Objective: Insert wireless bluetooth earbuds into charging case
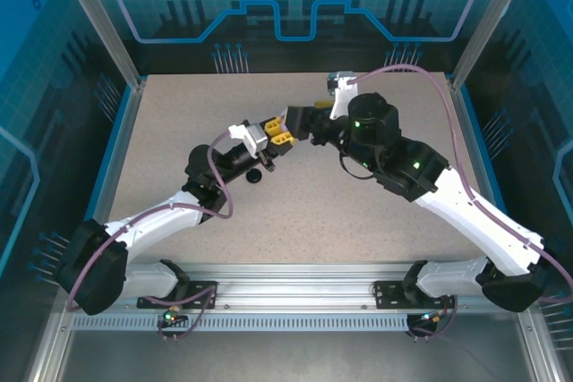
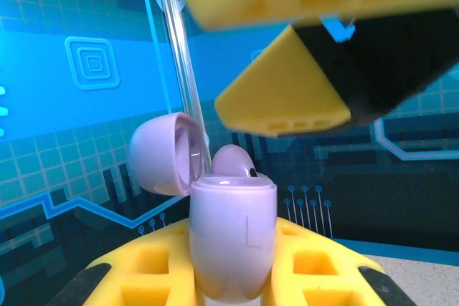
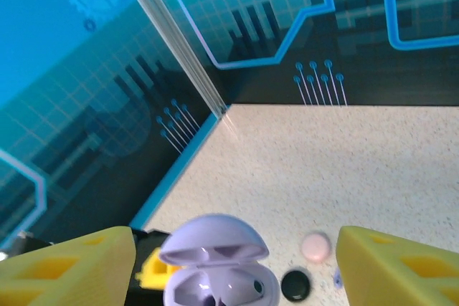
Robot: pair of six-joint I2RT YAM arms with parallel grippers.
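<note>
My left gripper (image 2: 233,266) is shut on the body of a lavender charging case (image 2: 231,238), held upright off the table with its lid (image 2: 161,155) swung open. One lavender earbud (image 2: 235,160) sits in the case, its rounded top poking above the rim. From above, the same case (image 3: 215,266) shows the earbud (image 3: 252,288) lying in the right-hand well. My right gripper (image 3: 233,266) hovers just over the case, open, fingers (image 3: 72,266) spread wide on either side and nothing between them. Both grippers (image 1: 273,138) meet mid-table, the right gripper (image 1: 294,123) slightly farther back.
A round black case (image 3: 295,285) and a pale pink round case (image 3: 315,246) lie on the speckled table (image 3: 358,170) below the grippers. A small lavender bit (image 3: 336,277) lies beside them, too blurred to identify. The black case (image 1: 253,175) sits near the left arm.
</note>
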